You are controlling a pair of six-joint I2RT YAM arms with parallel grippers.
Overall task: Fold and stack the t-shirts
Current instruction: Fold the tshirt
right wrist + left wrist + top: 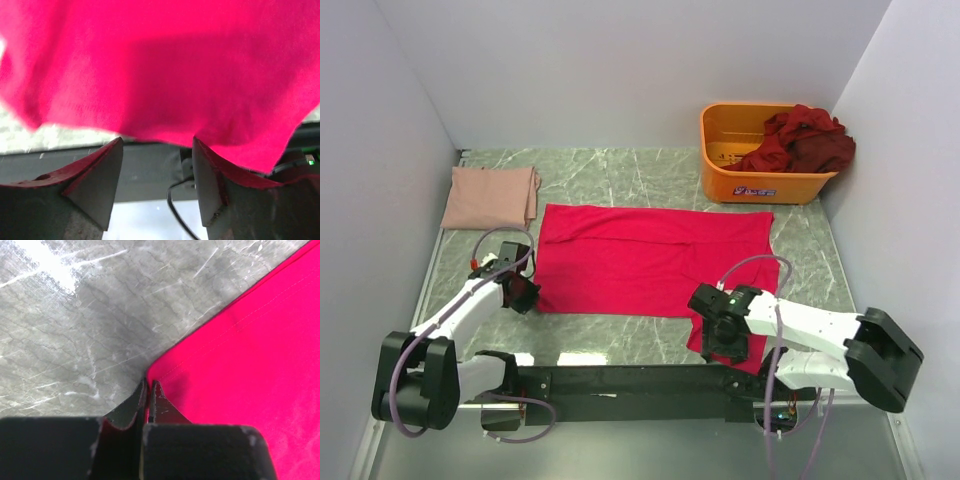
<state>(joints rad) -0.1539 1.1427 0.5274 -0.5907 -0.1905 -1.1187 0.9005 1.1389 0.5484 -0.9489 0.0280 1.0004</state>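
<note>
A bright pinkish-red t-shirt (650,260) lies spread flat in the middle of the table. My left gripper (520,290) is at its near-left corner. In the left wrist view, that gripper (148,382) is shut on the corner of the red cloth (250,365), with a thin strip of red between the fingers. My right gripper (725,335) sits at the shirt's near-right corner. There its jaws (157,140) stand apart, and the red hem (160,75) hangs just past the fingertips with nothing between them. A pale pink t-shirt (490,196) lies folded at the back left. Dark maroon t-shirts (805,140) are heaped in the bin.
An orange plastic bin (760,180) stands at the back right corner. White walls close in the green marble table (620,170) on the left, back and right. The black mounting bar (640,380) of the arms runs along the near edge.
</note>
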